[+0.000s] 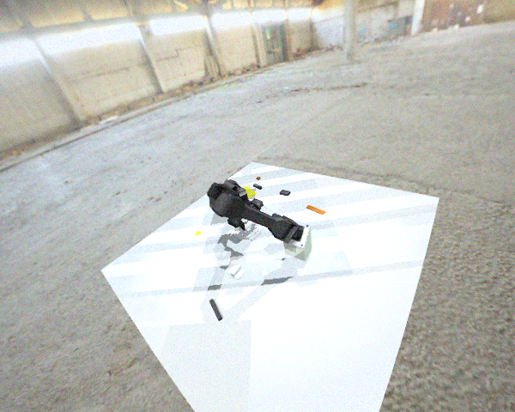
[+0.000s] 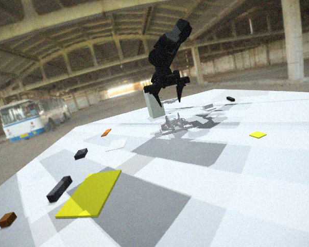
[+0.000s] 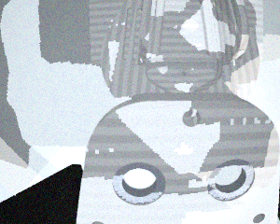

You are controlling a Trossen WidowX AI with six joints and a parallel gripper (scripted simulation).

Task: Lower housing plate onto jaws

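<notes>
pale grey plate, hanging above its seat, in your grip.
you've got the gripper (image 1: 251, 218) (image 2: 170, 104) (image 3: 177, 174) spread wide, fingers clamped on opposite sides of the housing plate (image 2: 171, 101) (image 3: 154, 112); it's up over the pale base (image 1: 251, 231) (image 2: 175, 130) (image 3: 184, 75), not seated, and the top view hides it. looks light and stiff to me, thin enough to tip or slip if you squeeze unevenly, so take it by those two side edges, level, leaving the underside free for the stubs. and what a face: rounded shoulders, two big ringed holes side by side, one small round mark up top, two darker spots low down, shadow bands across it.
</notes>
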